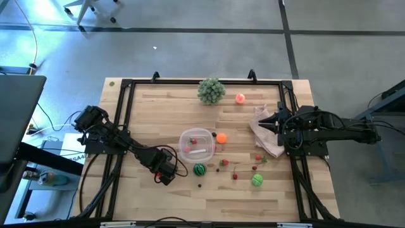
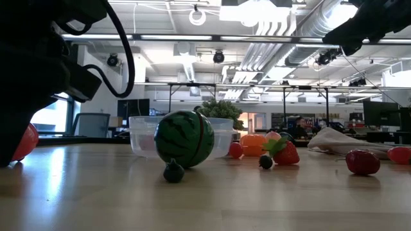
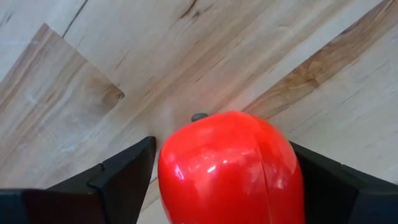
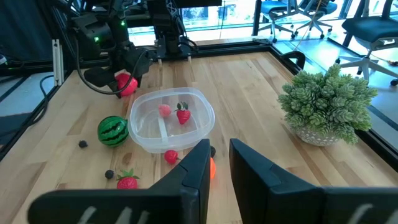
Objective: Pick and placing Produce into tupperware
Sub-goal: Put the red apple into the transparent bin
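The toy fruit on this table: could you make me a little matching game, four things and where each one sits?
Things:
1. red fruit
2. strawberry
3. striped green ball
4. bushy green ball

Places:
a. on the table, beside the tupperware
b. by the table's top edge in the high view
c. between the left gripper's fingers
d. inside the tupperware

Pairs: 1-c, 2-d, 3-a, 4-b
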Robot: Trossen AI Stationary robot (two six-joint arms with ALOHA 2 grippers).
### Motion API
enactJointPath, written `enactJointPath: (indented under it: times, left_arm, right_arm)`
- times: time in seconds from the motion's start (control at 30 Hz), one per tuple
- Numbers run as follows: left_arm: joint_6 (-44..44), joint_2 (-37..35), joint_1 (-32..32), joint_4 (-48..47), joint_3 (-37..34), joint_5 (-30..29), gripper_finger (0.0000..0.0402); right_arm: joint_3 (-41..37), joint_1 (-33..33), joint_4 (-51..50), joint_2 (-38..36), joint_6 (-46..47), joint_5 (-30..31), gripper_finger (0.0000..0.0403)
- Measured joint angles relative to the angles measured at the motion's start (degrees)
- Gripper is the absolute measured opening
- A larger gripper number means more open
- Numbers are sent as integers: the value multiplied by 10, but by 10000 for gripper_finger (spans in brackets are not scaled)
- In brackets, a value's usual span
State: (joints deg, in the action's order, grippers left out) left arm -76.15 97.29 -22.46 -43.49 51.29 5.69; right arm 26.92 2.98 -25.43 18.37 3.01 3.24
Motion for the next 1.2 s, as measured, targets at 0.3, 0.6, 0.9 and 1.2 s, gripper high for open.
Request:
enactJointPath:
  times: [0.3,0.6,0.9,1.2]
  left_arm:
    - [-8,0,-1,0,0,1,273]
    - [-9,0,-1,2,0,1,284]
    - [-8,0,-1,3,0,-1,285]
    - [-17,0,-1,1,0,-4,269]
  right_arm:
    - [0,0,0,0,0,0,52]
    - [0,0,0,0,0,0,52]
    - [0,0,0,0,0,0,52]
    - [0,0,0,0,0,0,52]
